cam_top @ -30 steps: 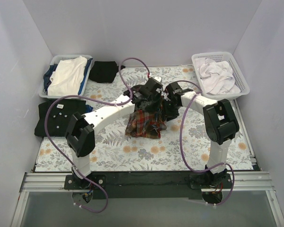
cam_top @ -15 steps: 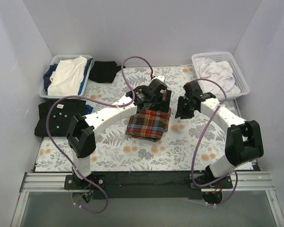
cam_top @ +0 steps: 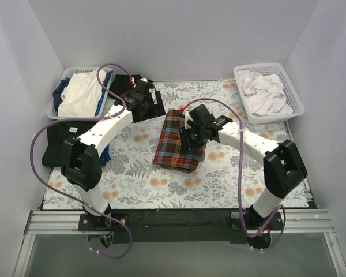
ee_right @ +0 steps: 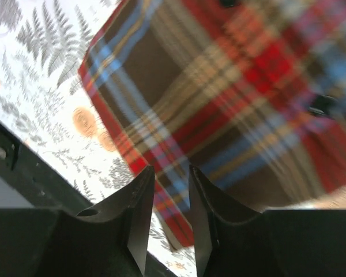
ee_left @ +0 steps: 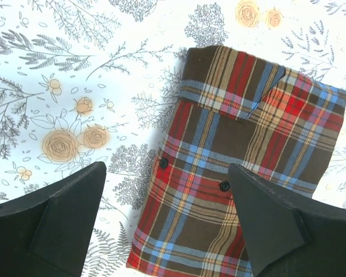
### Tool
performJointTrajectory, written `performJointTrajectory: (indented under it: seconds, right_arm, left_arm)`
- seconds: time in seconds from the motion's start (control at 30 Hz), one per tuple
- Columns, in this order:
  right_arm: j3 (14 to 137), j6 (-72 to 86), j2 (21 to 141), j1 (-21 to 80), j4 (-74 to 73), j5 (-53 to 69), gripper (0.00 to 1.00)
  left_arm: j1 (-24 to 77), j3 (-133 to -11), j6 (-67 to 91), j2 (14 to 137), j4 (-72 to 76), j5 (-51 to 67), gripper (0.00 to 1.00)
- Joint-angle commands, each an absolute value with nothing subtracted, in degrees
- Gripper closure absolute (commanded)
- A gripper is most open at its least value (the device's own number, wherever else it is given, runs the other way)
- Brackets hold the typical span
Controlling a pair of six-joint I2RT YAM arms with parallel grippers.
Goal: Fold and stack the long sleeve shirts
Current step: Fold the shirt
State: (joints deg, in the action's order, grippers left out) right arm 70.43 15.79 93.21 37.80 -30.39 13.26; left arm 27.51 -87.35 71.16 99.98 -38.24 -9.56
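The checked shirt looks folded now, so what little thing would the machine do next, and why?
Probably the right claw presses the folded red tartan plaid cloth shirt flat. It sits over the shirt's right edge, its fingers nearly together, gripping nothing. The left claw hangs open beside the shirt, so neither is ready yet to carry it to a stack.

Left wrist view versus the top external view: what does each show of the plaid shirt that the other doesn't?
Only the left wrist view shows the two dark buttons and the stitched hem on the plaid shirt, framed by the open left gripper.

Only the top external view shows the surroundings: the right gripper over the shirt's right side, the black shirt lying by the table's left edge, and two white baskets at the far corners.

Both show the plaid shirt folded into a neat rectangle on the floral tablecloth.
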Motion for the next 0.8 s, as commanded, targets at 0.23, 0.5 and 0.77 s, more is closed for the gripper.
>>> performJointTrajectory:
  seconds: [0.23,0.5,0.77]
  right_arm:
    - [62.76,14.59,100.29,39.2,-30.66,15.05,0.69]
    - [55.55,15.29,98.09,34.02,-34.72,10.29,0.69]
    - [51.24,16.26,95.54,25.16,-37.44,6.68,0.69]
  left_arm:
    - [25.4,-89.91,66.99,102.73,-32.61,4.82,0.13]
    - [26.28,-92.36,64.25,109.42,-24.62,15.73,0.14]
    - [29.7,-100.1,61.61,116.54,-21.89,21.27,0.15]
